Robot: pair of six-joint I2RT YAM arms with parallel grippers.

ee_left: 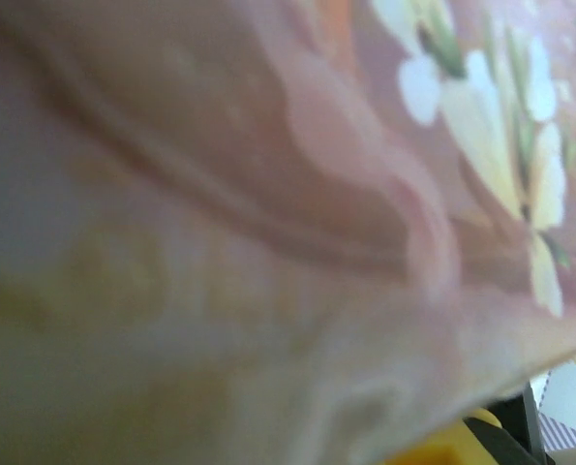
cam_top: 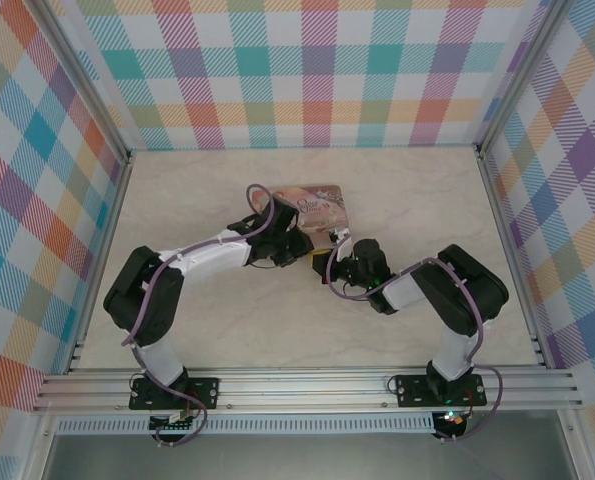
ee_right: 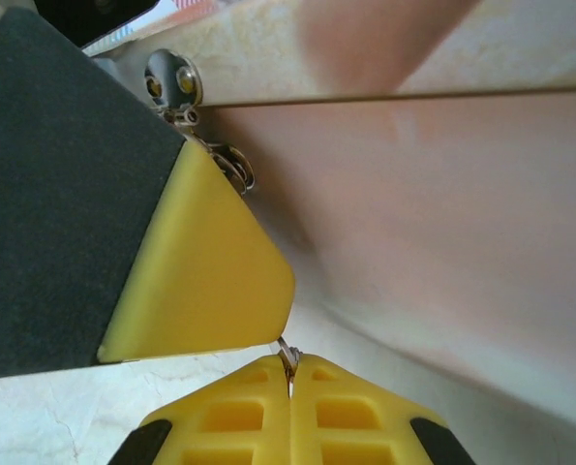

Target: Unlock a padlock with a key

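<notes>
lab test booth: plaid walls [cam_top: 317,70], aluminium rails [cam_top: 307,385].

A pink tin box [cam_top: 315,207] with a flower picture is held by the left gripper just above the middle of the frame over a pale marbled table [cam_top: 417,190]. Bright checked walls [cam_top: 317,70] close the top, left and right. A metal rail [cam_top: 307,385] runs along the bottom. Close up, the tin's pink side [ee_right: 442,223] carries a small silvery riveted tab [ee_right: 171,82] at upper left.
</notes>
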